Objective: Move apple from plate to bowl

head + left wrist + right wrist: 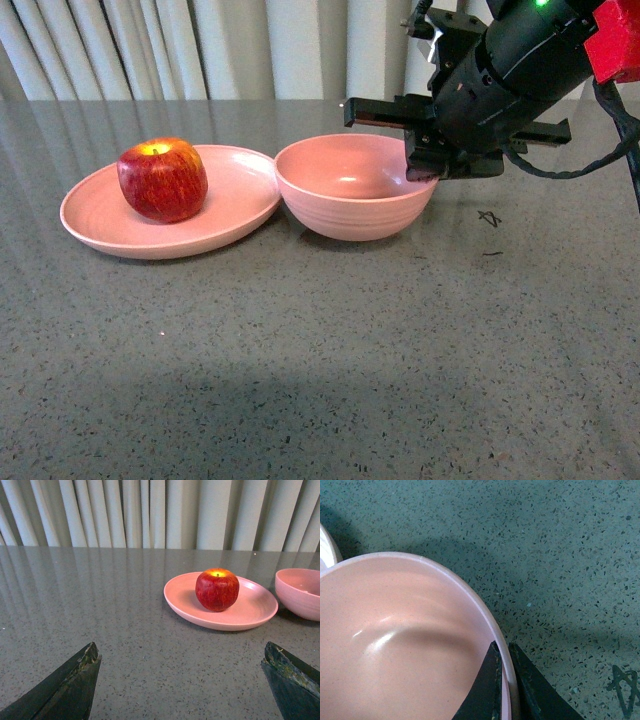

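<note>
Apple (162, 180) is parked upright on the plate (100, 232), stem dip up with the yellow patch showing; it's sat on the half of the plate that lies toward the desk's left edge. The plate itself is laid on the grey speckled desk (320, 350), left of centre and closer to the far edge than the near one. The bowl (350, 205) is set just beside the plate, on the side toward the right edge; whether the two rims actually touch can't be told, tbh. Nothing is seen inside the bowl.

The right gripper (425, 165) is lowered onto the bowl's rim on the side toward the desk's right edge; in the right wrist view the rim is pinched between the dark fingers (485, 690), one inside the wall and one outside, so the jaws are clamped on the bowl. A small black scribble (489, 217) is marked on the desk just past it, toward the right edge.

The left gripper (181, 650) is only caught in its own wrist view; its jaws are spread wide with nothing between them, held over bare desk, well apart from the plate. Pale curtains (200, 50) are hung behind the far edge.
</note>
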